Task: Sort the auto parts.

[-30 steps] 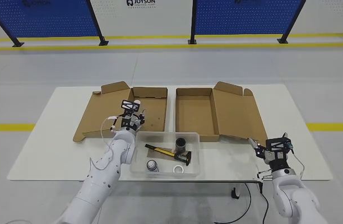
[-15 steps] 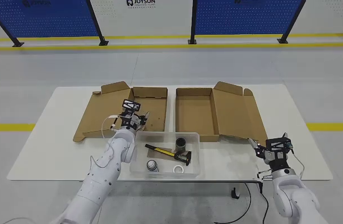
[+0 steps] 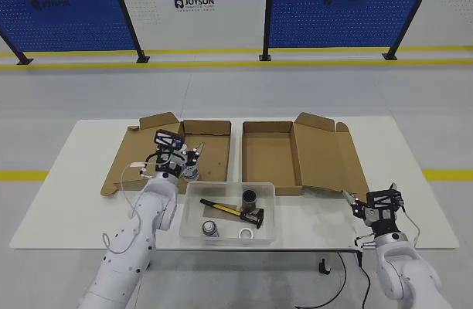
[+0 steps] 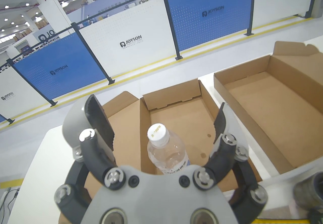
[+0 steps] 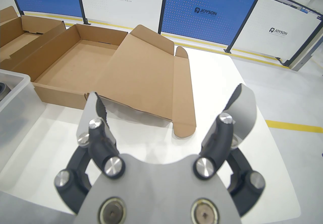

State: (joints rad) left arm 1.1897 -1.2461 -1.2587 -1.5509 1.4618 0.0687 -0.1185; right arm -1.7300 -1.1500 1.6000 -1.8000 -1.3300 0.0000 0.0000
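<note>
In the left cardboard box [image 3: 215, 128], near its front wall, stands a clear water bottle [image 4: 167, 151] with a white cap, apparently upright. The left gripper [image 4: 157, 106] hangs over it with its fingers spread wide, one on each side of the bottle and neither touching it. The bottle is judged deposited and released.

The clear plastic bin [image 3: 192, 210] sits on the tabletop [image 3: 82, 201] just in front of the two boxes. It holds five items: a black and yellow tool [image 3: 230, 209], a flat brown piece, a dark metal cylinder [image 3: 250, 200], a small round part [image 3: 210, 229] and a white ring [image 3: 245, 233].

No part lies in the right cardboard box [image 3: 267, 128] yet.

The right gripper [image 5: 167, 92] sits well above the tabletop near its right front corner, well apart from the bin, fingers parted and holding nothing.

Assessment: the sort is at an early stage. One item is placed and five are left to pick from the bin and allot to a box.
</note>
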